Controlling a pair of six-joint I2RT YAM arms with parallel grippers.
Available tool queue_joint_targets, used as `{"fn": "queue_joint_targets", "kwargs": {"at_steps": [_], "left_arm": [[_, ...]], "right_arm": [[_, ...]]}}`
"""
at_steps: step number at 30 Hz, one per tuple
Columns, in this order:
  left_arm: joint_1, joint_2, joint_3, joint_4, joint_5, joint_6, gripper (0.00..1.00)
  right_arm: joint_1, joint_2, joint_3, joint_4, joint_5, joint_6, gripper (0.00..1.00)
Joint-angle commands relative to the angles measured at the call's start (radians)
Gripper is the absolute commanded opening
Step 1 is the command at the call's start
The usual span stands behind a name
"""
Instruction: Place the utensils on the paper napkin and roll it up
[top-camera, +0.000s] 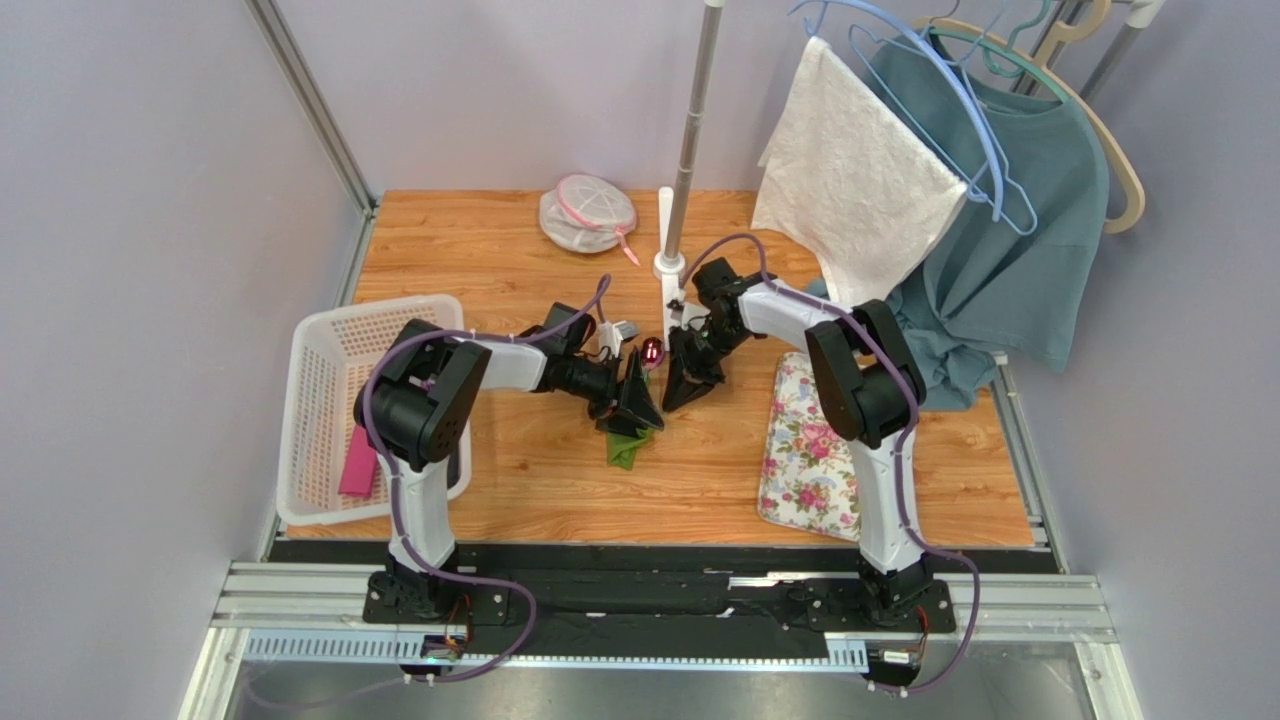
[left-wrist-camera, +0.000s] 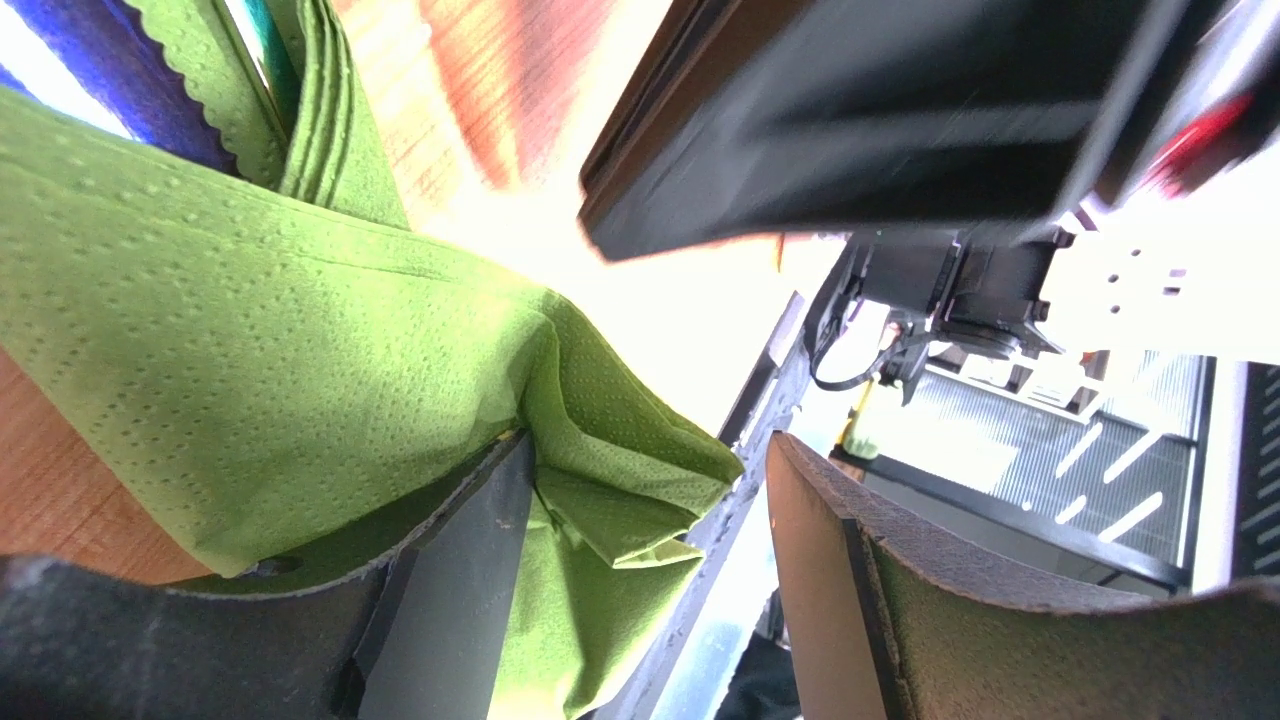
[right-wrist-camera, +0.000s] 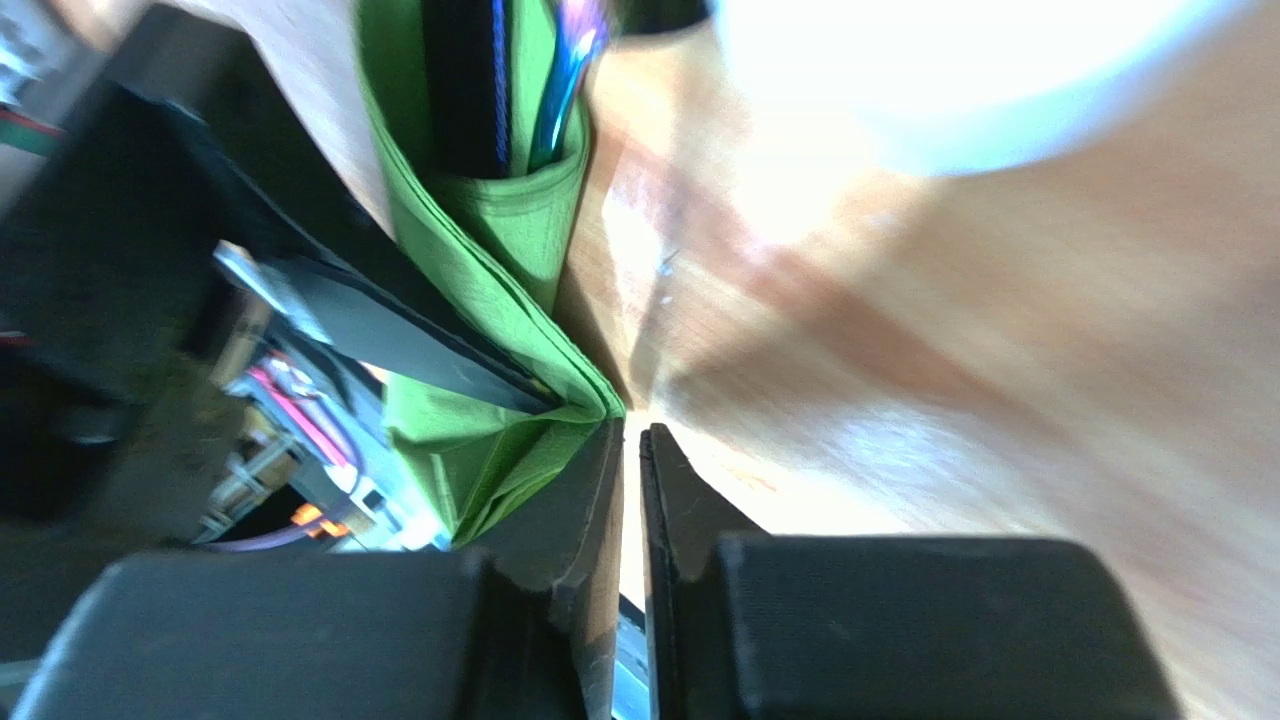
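The green paper napkin (top-camera: 628, 447) lies crumpled mid-table, under both grippers. In the right wrist view it wraps the utensils: a dark stick (right-wrist-camera: 466, 90) and a blue-purple one (right-wrist-camera: 564, 75) stand in its fold (right-wrist-camera: 511, 225). A glossy reddish head (top-camera: 652, 353) shows between the arms. My left gripper (top-camera: 639, 405) is open; a napkin fold (left-wrist-camera: 631, 450) hangs between its jaws, draped against the left finger (left-wrist-camera: 451, 585). My right gripper (top-camera: 688, 383) is shut to a thin slit (right-wrist-camera: 631, 428) with nothing in it, beside the napkin's edge.
A white basket (top-camera: 323, 360) with a pink item stands at the left. A floral mat (top-camera: 812, 450) lies at the right. A pole on a white stand (top-camera: 684, 165), a mesh bag (top-camera: 586, 210), and a white cloth (top-camera: 849, 173) with a teal garment on hangers are behind.
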Motion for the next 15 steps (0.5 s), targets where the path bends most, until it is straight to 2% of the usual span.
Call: {"fn": "queue_joint_targets", "kwargs": {"at_steps": [1,7,15], "left_arm": [[0.011,0.024,-0.024,0.012,-0.095,0.05,0.69],[0.011,0.021,-0.028,0.026,-0.093,0.05,0.69],[0.011,0.011,-0.028,0.029,-0.101,0.05,0.69]], "right_arm": [[-0.03,-0.058,0.045,0.064,-0.106,0.068,0.13],[-0.009,-0.101,-0.022,0.266,-0.182,0.241,0.14],[0.033,-0.032,-0.021,0.338,-0.155,0.32,0.13]]}}
